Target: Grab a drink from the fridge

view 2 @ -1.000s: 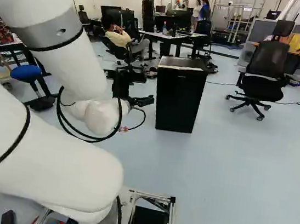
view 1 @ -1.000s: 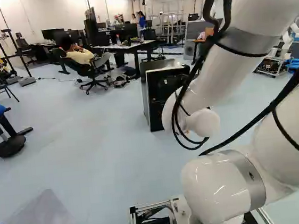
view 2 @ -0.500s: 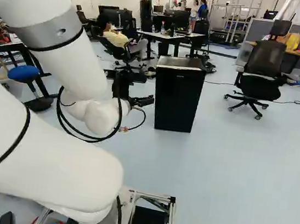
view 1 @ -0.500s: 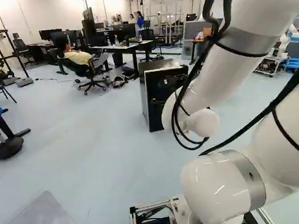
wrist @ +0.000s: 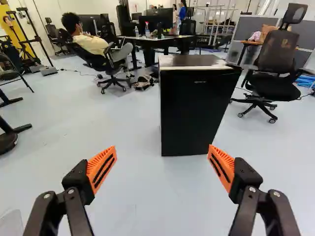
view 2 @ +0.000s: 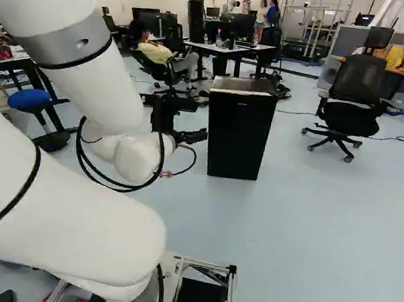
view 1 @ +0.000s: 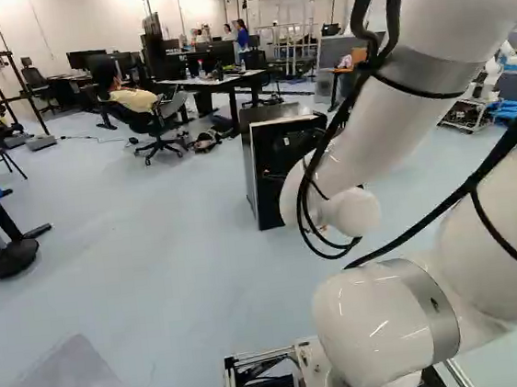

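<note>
Black fridge (wrist: pixel 194 110) ahead of the gripper (view 2: pixel 168 117), orange finger pads (wrist: pixel 101 168) spread wide apart, dark rolling chair (wrist: pixel 275 59) farther from the gripper

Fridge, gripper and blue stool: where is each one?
Fridge (wrist: pixel 197 113): wrist view, black front.
Gripper (wrist: pixel 162 148): wrist view, midway between its open fingertips.
Blue stool (view 2: pixel 30 99): right base view, on its seat.

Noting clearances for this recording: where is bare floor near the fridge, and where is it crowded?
Bare floor lies between the open gripper and fridge, and before the high-backed chair. Behind the fridge, it's crowded: desk, monitors.
</note>
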{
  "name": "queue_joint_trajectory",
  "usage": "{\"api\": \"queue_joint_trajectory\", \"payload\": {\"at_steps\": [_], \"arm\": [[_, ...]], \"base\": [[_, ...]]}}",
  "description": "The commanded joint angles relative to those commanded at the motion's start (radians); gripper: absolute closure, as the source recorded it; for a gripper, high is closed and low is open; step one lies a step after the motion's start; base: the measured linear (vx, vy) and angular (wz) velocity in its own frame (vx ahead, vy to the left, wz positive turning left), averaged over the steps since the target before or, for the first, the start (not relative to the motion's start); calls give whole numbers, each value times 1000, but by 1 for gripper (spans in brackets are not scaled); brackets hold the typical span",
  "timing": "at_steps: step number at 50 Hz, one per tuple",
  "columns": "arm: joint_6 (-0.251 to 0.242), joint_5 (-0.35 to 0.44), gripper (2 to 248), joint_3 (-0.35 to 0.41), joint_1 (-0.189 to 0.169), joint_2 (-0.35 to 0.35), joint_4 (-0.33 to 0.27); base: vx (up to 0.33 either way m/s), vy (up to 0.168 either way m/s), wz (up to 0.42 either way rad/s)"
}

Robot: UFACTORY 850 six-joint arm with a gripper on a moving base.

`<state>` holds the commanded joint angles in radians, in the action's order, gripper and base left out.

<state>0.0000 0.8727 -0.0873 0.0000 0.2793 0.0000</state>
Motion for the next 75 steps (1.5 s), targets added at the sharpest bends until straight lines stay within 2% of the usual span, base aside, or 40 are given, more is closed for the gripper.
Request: {"api": "queue_joint_trajectory", "payload": {"at_steps": [75], "arm": [[0, 0, 3, 0, 0, 0, 0]], "base": [[105, 28, -11]]}}
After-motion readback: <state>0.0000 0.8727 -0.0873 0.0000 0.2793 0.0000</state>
